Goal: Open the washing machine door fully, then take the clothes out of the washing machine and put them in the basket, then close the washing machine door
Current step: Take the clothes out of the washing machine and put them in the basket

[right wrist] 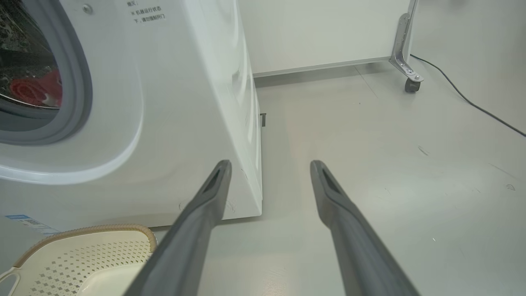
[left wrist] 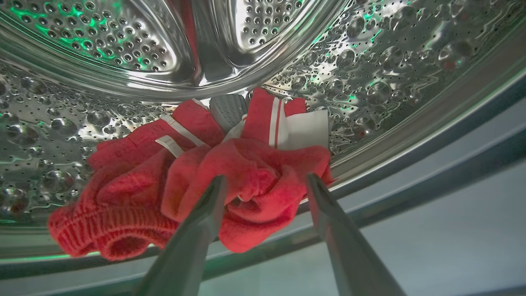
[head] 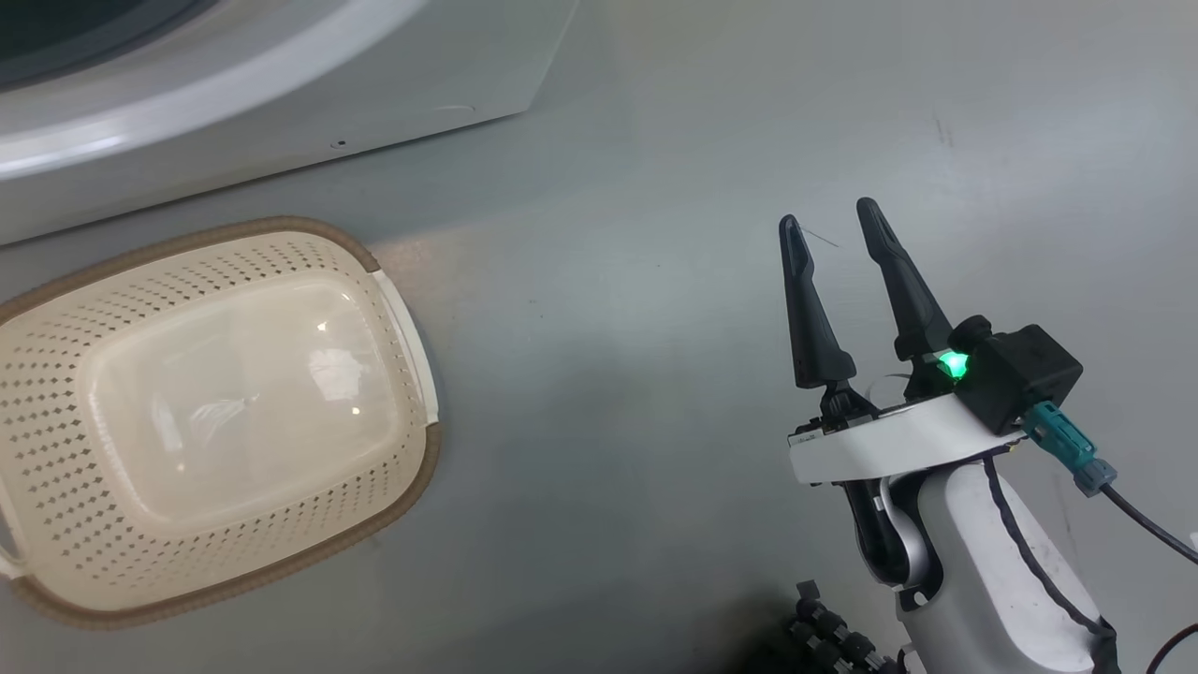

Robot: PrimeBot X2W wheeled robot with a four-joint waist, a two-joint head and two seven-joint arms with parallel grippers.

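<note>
The washing machine (right wrist: 172, 102) is glossy white with a grey rubber ring (right wrist: 82, 78) round its mouth. Inside it the clothes (left wrist: 246, 172) are bright red with white stripes, against a shiny steel drum (left wrist: 390, 61) dotted with holes. Beside the machine the basket (head: 56, 393) is cream, diamond-perforated, brown-rimmed, on a pale grey floor (head: 655, 281).

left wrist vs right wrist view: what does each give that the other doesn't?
Left wrist: left gripper, fingers open and pointing at the clothes, which lie on the perforated steel drum. Right wrist: right gripper open above the floor, a corner of the basket, the white front of the washing machine. Both: the red clothes lying inside the drum.
</note>
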